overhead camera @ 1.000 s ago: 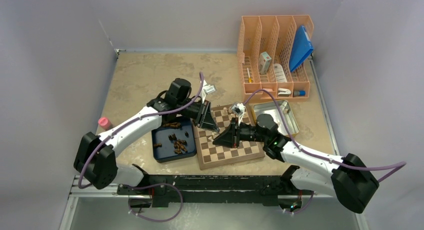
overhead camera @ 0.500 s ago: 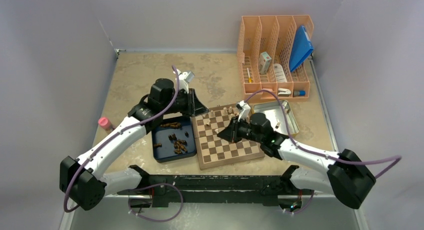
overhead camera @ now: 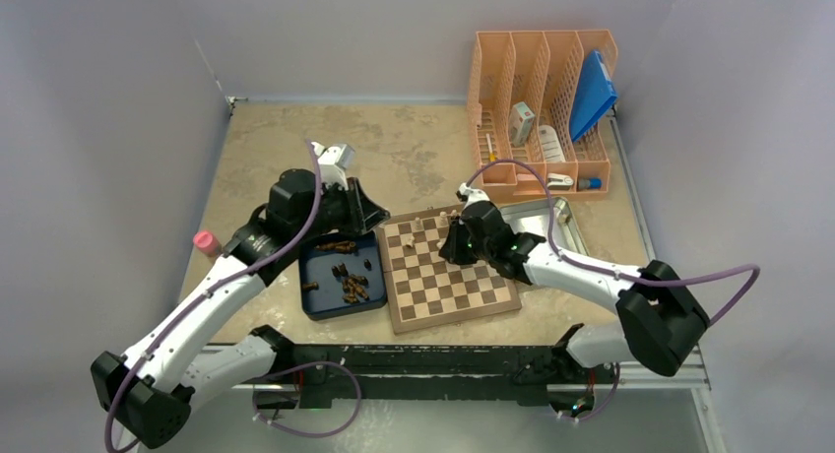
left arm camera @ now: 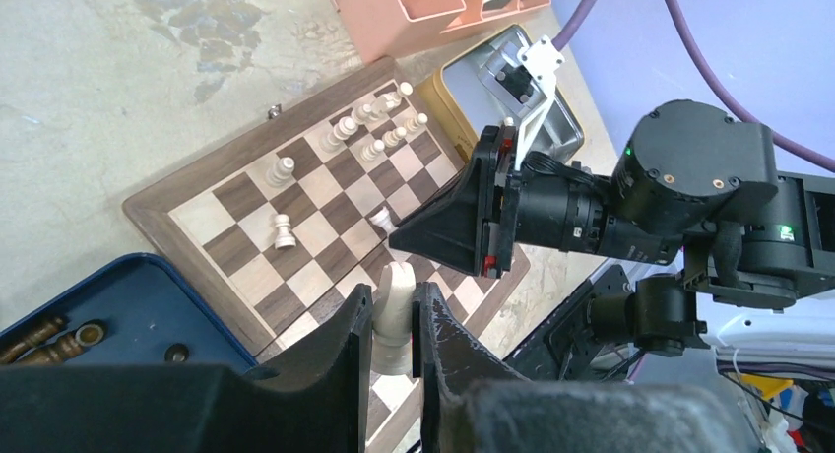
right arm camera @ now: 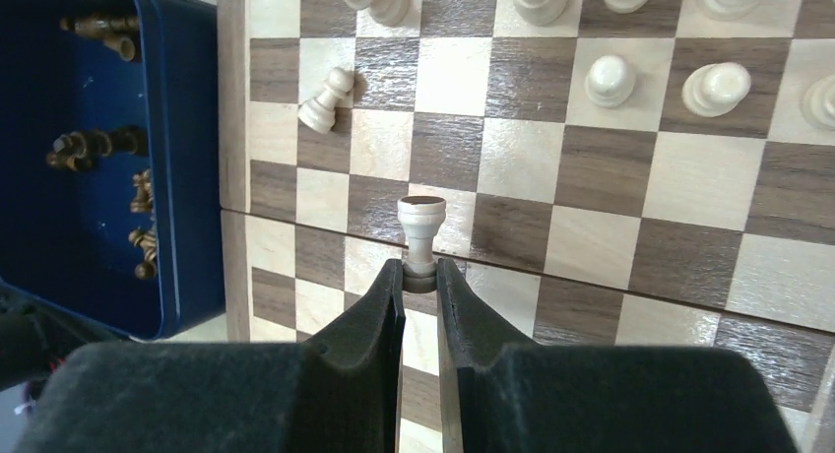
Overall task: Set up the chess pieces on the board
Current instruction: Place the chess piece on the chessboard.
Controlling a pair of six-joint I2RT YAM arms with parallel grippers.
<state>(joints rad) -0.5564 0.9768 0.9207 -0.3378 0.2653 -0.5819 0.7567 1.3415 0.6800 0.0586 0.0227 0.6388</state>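
Observation:
The board [overhead camera: 453, 318] lies at the table's middle, with several pale chess pieces [overhead camera: 433, 220] along its far edge. Dark pieces [overhead camera: 350, 284] lie in the blue tray [overhead camera: 320, 266] to its left. My left gripper [overhead camera: 359, 212] is over the tray's far right corner, by the board's far left corner. In the left wrist view it [left arm camera: 392, 300] is shut on a pale piece [left arm camera: 396, 291]. My right gripper [overhead camera: 450, 246] hovers over the board's far half. In the right wrist view it [right arm camera: 420, 271] is shut on the base of a pale piece [right arm camera: 421, 222]. A pale pawn [right arm camera: 325, 100] lies tipped on the board [right arm camera: 591, 177].
A metal tray [overhead camera: 576, 238] lies right of the board, behind my right arm. A pink desk organizer [overhead camera: 542, 108] stands at the far right. A small pink object [overhead camera: 205, 241] sits at the table's left edge. Walls close in the left, back and right sides.
My left gripper has drawn back leftward from over the board to the blue tray's far right corner. My right gripper has shifted a little toward the board's far side.

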